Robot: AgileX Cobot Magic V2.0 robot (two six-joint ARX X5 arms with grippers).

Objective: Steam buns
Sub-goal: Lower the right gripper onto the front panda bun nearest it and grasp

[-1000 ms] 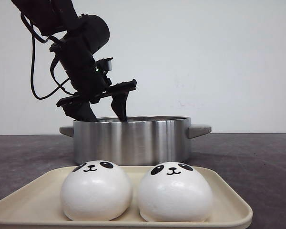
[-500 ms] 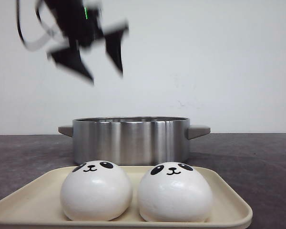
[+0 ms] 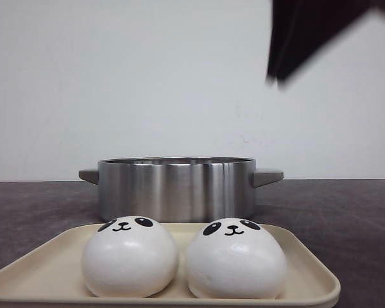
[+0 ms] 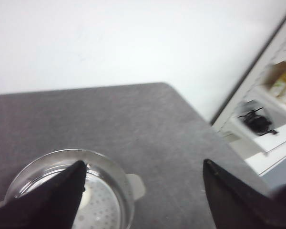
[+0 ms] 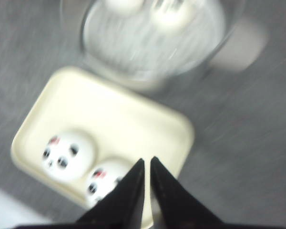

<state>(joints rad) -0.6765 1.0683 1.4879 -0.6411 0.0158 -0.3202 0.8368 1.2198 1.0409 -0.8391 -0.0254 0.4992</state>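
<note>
Right tool, fingers nearly together and empty, hangs above our cream tray holding 2 buns; left tool gapes wide over the steel pot on the counter.

A steel pot with two side handles is set on a dark grey table, in front of a white wall. A perforated steamer plate is seen inside the pot. A cream tray with rounded corners is placed on the table just in front of the pot. Beyond the table's edge, white shelving is seen, with a small dark item on one shelf.
</note>
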